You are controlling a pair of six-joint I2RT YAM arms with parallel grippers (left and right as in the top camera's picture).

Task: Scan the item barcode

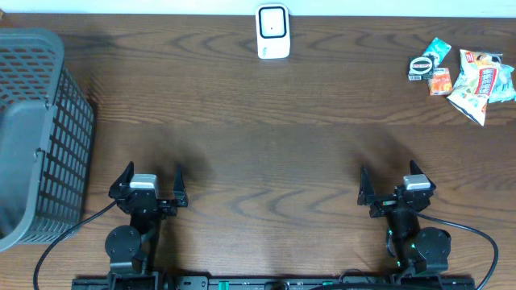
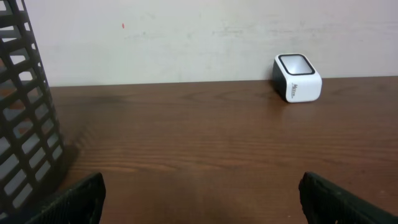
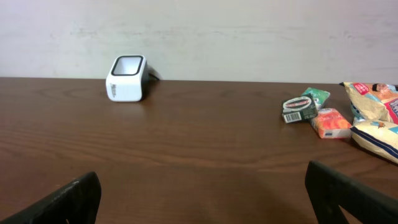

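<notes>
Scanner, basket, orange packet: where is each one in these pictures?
Scanner (image 1: 272, 31): overhead view, on its top face.
Basket (image 1: 68, 161): overhead view, on its mesh side wall.
Orange packet (image 3: 331, 122): right wrist view, on its front face.

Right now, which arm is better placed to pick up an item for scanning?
Right. The snack packets lie far right, ahead of the right gripper; the left gripper sits by the basket, farther off. Both are open.
</notes>
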